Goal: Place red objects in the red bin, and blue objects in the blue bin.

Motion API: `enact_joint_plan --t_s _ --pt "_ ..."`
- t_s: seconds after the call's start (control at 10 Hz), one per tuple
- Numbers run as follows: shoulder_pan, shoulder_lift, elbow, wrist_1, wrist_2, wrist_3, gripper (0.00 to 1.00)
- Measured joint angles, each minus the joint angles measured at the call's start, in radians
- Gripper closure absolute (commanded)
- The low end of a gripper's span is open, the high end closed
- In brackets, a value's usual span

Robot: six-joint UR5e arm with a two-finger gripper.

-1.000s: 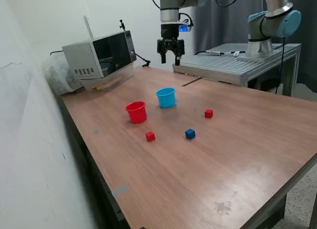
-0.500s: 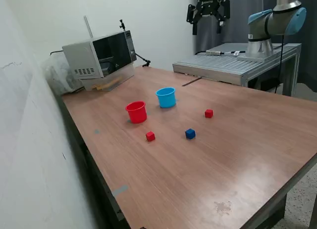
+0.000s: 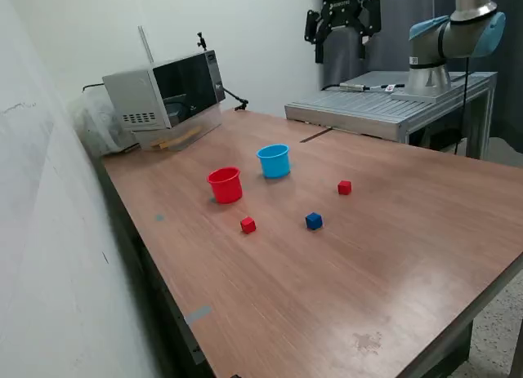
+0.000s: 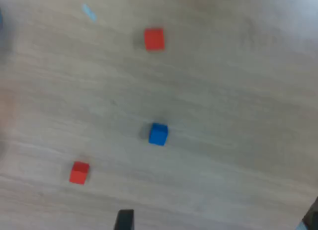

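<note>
Nearest on the wooden table: one red cube and one blue cube; slightly farther, another red cube; behind these, red bin beside light blue bin; farthest, gripper raised high, fingers spread, holding nothing; marginally lower than half a second ago.
</note>
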Motion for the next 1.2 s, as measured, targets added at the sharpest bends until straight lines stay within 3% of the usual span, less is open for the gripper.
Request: enact_joint_plan --t_s 0.7,1.2 --pt "-0.001 0.405 -0.2 -0.149 -0.002 0.116 0.0" --pt "0.001 0.553 -0.261 -0.162 -0.006 0.152 0.0"
